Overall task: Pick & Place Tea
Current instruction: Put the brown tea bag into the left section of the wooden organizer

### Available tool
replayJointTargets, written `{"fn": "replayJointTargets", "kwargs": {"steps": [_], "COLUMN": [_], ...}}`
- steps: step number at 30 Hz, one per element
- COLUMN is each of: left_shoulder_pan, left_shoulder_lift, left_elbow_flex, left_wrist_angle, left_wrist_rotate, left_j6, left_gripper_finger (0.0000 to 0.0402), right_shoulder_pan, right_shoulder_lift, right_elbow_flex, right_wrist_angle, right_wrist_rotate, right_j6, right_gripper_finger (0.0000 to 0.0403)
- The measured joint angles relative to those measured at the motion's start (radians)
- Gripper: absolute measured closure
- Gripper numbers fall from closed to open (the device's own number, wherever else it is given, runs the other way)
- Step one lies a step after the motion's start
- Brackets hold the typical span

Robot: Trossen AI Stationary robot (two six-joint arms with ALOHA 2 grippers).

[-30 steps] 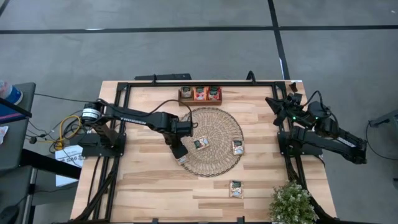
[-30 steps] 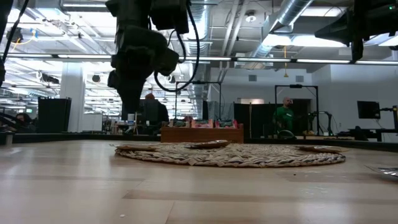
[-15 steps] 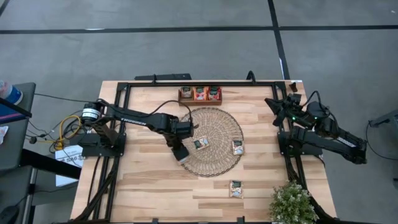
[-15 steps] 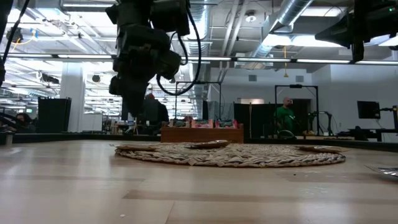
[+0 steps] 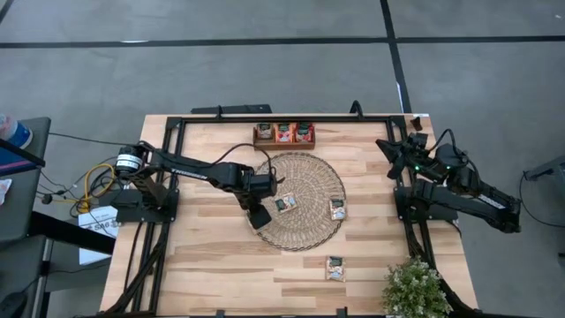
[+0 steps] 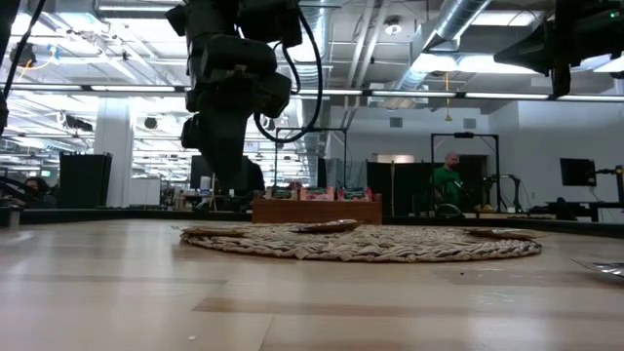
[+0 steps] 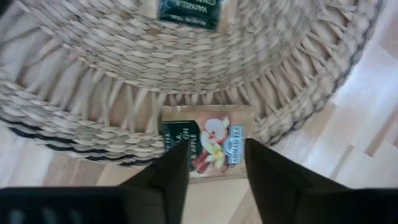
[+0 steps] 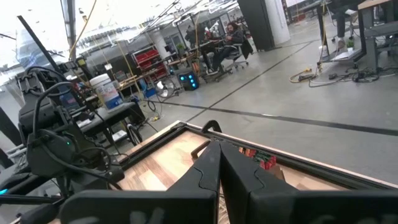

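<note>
My left gripper [image 5: 259, 215] [image 7: 216, 148] hangs open over the near-left rim of the round woven mat [image 5: 305, 200]. In the low view the gripper [image 6: 226, 183] is above the mat. A pale tea sachet [image 7: 207, 133] with a dark green patch lies flat on the mat's rim. One finger stands on each side of it without touching. Another sachet [image 5: 284, 204] lies on the mat and a third [image 5: 337, 208] at its right rim. One more [image 5: 335, 268] lies on the table. My right gripper [image 5: 394, 146] [image 8: 217, 167] is shut and waits at the far right corner.
A brown wooden tray [image 5: 284, 133] holding red and orange sachets stands at the far edge, behind the mat. A green plant [image 5: 415, 289] sits at the near right corner. Black frame rails [image 5: 175, 177] run along the table's sides. Bare wood lies near and left of the mat.
My left gripper has shifted a little toward the table's right. It now covers, in the high view, the sachet that showed just past its tip a second ago. The sachets and the mat have stayed in place.
</note>
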Motion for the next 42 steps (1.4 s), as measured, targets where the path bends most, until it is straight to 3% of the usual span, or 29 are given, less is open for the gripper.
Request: {"fn": "replayJointTargets", "kwargs": {"steps": [5,12,16,26,36,42], "left_shoulder_pan": [-0.004,-0.043,-0.051,-0.051,-0.051,-0.051], "left_shoulder_lift": [0.0,0.0,0.013,0.129,0.146,0.147], "left_elbow_flex": [0.0,0.0,0.001,0.001,0.001,0.001], "left_wrist_angle": [-0.005,-0.013,-0.044,-0.048,-0.039,-0.023], "left_wrist_rotate": [-0.011,-0.047,-0.105,-0.11,-0.116,-0.093], "left_j6": [-0.003,0.027,0.01,0.004,0.023,0.03], "left_gripper_finger": [0.0213,0.0206,0.0206,0.0209,0.0211,0.0255], "right_shoulder_pan": [0.0,0.0,0.0,0.001,0.001,0.001], "right_shoulder_lift": [0.0,0.0,0.0,0.0,0.0,0.0], "right_elbow_flex": [0.0,0.0,0.0,0.0,0.0,0.0], "right_wrist_angle": [0.0,0.0,0.0,0.0,0.003,0.003], "right_wrist_rotate": [0.0,0.0,0.0,-0.001,-0.002,-0.005], "right_j6": [0.0,0.0,0.0,0.0,0.01,0.01], "right_gripper_finger": [0.0403,0.0403,0.0403,0.0403,0.0403,0.0403]}}
